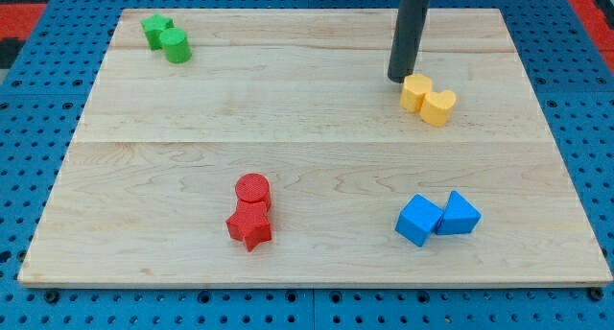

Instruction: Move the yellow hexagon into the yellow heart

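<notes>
my tip [400, 78] (a plain rod, no fingers to open or close) sits just beside the yellow hexagon [416, 90], which already touches the yellow heart [438, 106]. next, maybe one tiny push.

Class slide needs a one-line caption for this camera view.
My tip sits just above-left of the yellow hexagon, which touches the yellow heart.
</notes>
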Available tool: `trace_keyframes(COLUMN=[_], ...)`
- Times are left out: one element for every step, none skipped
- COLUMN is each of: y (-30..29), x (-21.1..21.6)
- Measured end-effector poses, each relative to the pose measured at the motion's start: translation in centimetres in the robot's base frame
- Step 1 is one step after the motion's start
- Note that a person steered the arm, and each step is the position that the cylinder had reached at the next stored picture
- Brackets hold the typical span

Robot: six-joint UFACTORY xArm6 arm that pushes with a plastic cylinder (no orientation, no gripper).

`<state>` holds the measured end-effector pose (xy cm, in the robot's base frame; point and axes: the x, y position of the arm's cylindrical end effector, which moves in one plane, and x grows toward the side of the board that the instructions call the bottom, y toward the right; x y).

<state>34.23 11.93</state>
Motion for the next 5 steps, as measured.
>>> trace_keyframes(y=[0.9,1.0,-0.4,-1.5,-1.5], x=[2.0,1.7,1.0,0.6,0.6])
